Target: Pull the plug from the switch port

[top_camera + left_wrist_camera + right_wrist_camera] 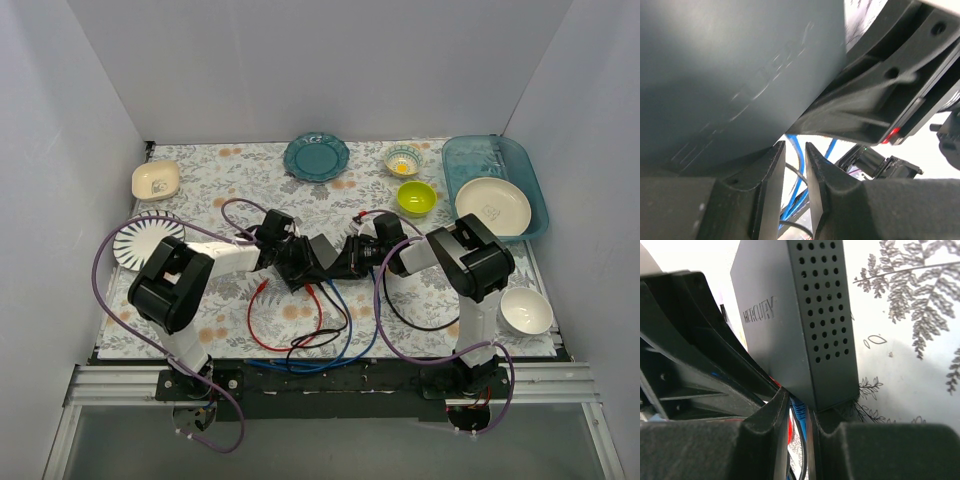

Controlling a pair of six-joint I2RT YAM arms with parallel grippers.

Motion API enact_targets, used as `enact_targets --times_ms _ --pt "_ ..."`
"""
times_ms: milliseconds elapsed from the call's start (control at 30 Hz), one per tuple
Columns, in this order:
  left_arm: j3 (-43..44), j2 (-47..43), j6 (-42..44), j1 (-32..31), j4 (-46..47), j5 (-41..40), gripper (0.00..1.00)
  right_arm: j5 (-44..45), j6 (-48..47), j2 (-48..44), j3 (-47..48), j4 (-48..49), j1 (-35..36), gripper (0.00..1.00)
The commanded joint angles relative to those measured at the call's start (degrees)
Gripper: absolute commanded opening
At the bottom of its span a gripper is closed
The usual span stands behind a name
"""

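While nearly closed, pincers (300, 262) beside switch (325, 255).

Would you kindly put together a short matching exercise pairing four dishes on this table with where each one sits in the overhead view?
Things:
1. teal plate
2. lime green bowl
3. striped plate
4. plain white bowl

Places:
A. near right, beside the right arm
B. far edge, about the middle
C. left side, beside the left arm
D. just left of the blue tray

Pairs: 1-B, 2-D, 3-C, 4-A
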Motion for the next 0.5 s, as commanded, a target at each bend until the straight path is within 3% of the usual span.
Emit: enact_targets --times_ms 0,333,467 --pt "2.4 3.1 1.7 0.9 -4.5 -10.4 0.24 1.8 -4.8 -1.2 -1.7 -7.7 0.2 0.01" --pt "4.8 4.6 2.0 1.0 -6.4 -12.7 0.23 -0.2 -6.8 -2.4 -3.1 -10.8 -0.9 0.01" --pt "4.9 3.2 2.6 1.1 -8.4 -17.4 0.23 -2.8 0.3 -3.1 -6.7 -3.2 -1.8 0.01"
